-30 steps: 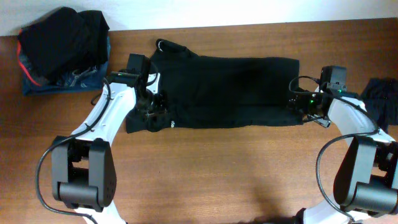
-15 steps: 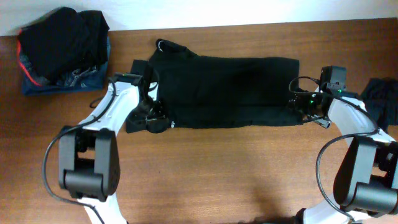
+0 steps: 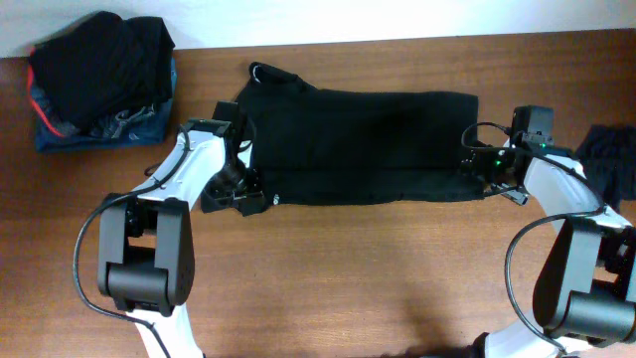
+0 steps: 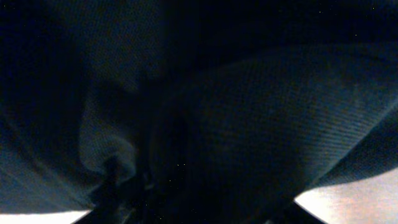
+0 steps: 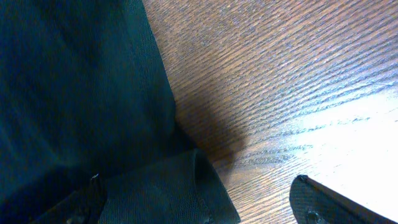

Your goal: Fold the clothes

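One wooden table (image 3: 328, 273), white wall (image 3: 397, 15) behind, black T-shirt (image 3: 378, 144)

I see a heap of dark garments (image 3: 99, 65), with blue and red showing, at the wooden counter's (image 3: 348, 278) far left corner. Another dark cloth (image 3: 608, 149) lies at its right edge.

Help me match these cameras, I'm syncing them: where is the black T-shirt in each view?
Overhead: T-shirt stretched across the middle of the table.
Left wrist: T-shirt fills almost the whole frame.
Right wrist: T-shirt covers the left side, down to the bottom edge.
Shared landmark: the table's wood bordering the fabric.
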{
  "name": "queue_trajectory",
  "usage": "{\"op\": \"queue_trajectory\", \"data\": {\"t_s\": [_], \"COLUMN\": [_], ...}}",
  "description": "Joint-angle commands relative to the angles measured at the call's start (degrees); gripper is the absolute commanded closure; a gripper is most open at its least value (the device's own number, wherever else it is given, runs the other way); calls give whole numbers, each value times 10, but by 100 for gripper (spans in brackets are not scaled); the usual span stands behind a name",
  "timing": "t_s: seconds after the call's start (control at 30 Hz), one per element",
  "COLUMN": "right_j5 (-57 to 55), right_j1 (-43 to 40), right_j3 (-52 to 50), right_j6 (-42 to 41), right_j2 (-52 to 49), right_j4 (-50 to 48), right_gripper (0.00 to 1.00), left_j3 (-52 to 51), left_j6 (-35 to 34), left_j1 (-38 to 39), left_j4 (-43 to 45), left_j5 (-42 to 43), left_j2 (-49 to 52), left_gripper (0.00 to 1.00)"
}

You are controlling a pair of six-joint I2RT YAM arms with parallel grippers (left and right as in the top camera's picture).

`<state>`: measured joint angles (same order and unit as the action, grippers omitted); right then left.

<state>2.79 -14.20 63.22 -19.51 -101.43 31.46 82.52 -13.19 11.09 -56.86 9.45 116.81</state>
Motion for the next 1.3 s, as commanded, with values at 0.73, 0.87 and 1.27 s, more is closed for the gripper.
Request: {"op": "queue_trajectory", "data": {"t_s": [0.73, 0.87, 1.27], "right_j5": [-9, -9, -9], "right_j1": [3, 3, 3], "right_j3": [6, 6, 6], "right_j6": [-3, -3, -3], "right_j2": [-2, -2, -2], "right_j4": [0, 1, 3], "right_gripper": [1, 1, 1], "left_j3": [133, 133, 132], "left_j6": [0, 0, -1], "left_j1": [-4, -4, -5], "left_j4": [-7, 64, 162], "left_j5": [38, 38, -36], "left_j2": [4, 4, 30], "left_gripper": [71, 75, 78]}}
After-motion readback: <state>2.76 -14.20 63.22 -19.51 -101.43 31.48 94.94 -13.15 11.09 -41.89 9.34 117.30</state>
